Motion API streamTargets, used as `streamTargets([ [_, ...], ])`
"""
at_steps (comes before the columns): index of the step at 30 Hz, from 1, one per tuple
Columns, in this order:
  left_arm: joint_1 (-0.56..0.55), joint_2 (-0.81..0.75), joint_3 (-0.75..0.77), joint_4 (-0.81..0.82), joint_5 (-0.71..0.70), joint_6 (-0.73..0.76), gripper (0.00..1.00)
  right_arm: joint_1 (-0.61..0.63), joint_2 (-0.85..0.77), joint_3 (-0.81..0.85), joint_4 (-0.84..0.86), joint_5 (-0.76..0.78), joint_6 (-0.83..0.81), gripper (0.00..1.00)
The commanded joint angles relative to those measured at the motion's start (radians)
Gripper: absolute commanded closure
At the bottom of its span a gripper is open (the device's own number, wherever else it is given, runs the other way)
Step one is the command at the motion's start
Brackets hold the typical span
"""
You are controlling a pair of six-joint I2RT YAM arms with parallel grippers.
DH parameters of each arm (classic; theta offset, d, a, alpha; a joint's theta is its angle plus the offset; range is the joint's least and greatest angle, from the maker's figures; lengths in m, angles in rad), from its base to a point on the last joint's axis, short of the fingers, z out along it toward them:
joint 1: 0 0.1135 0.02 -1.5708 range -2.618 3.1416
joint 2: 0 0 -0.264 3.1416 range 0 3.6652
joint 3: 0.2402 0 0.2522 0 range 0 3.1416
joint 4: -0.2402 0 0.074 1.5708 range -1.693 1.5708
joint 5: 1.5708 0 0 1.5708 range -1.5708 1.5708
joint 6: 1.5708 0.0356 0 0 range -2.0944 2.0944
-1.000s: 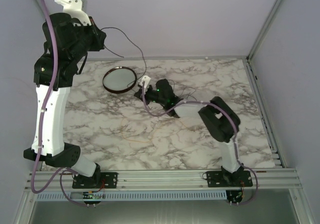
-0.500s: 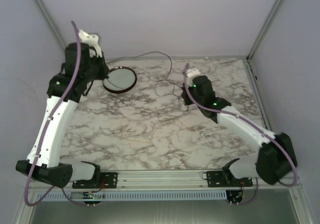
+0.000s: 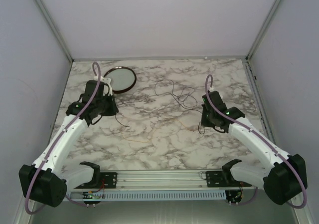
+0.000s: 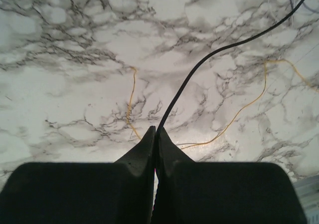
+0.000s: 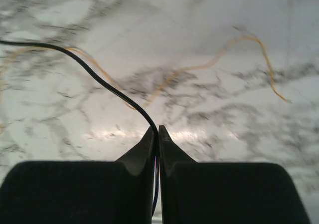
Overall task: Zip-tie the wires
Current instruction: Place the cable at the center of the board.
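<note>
- Overhead, the wires [image 3: 174, 92] loop on the surface [image 3: 164, 144] right of the dish [image 3: 119, 79]; left end effector [image 3: 112, 111] close in front of the dish, right end effector [image 3: 203, 124] well right of it
- Left wrist: jaws closed on a black wire [image 4: 199, 64]
- Right wrist: jaws likewise clamp a black wire [image 5: 99, 79]

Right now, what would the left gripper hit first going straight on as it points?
Probably the white, grey-veined marble tabletop, near a thin yellow strand; the thin black wire pinched in the left gripper runs ahead. Depth unclear.
</note>
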Motion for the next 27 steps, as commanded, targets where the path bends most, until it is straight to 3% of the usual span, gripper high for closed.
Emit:
streamTargets([
  [1,-0.017,-0.023,-0.069,0.066,0.038,-0.018,1.0,-0.04,-0.012,0.014,-0.198,0.146,0.095,1.0],
  [12,-0.06,0.118,-0.092,0.029,-0.042,0.039,1.0,-0.179,-0.007,0.064,-0.356,0.379,0.097,1.0],
  [27,-0.12,0.343,-0.084,0.058,-0.068,0.021,1.0,-0.271,0.15,0.039,-0.19,0.316,0.025,1.0],
])
